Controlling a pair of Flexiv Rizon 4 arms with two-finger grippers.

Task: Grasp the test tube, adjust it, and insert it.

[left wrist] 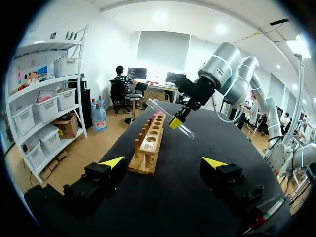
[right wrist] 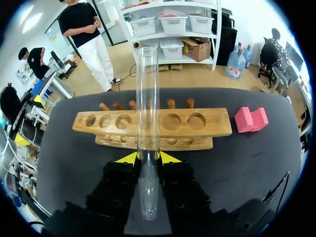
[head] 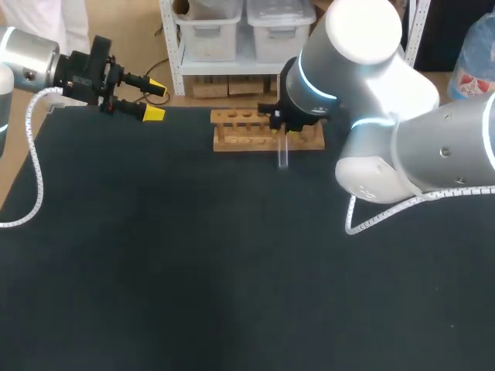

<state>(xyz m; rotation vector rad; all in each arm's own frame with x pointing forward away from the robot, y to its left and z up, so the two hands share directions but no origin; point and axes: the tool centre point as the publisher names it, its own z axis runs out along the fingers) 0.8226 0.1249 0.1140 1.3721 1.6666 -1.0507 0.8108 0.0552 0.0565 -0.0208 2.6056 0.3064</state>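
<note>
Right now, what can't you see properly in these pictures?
1. Head view: the right hand is mostly hidden under the right arm. Only the lower part of the tube pokes out.
2. Head view: the pink block does not show. That arm covers its spot.
3. Right wrist view: the rack hole straight behind the tube is blurred by the glass.

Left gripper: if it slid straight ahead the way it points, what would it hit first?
Probably the near end of the wooden test tube rack, which lies just ahead of the left gripper. Its height is unclear; it might pass above and meet the test tube instead.
</note>
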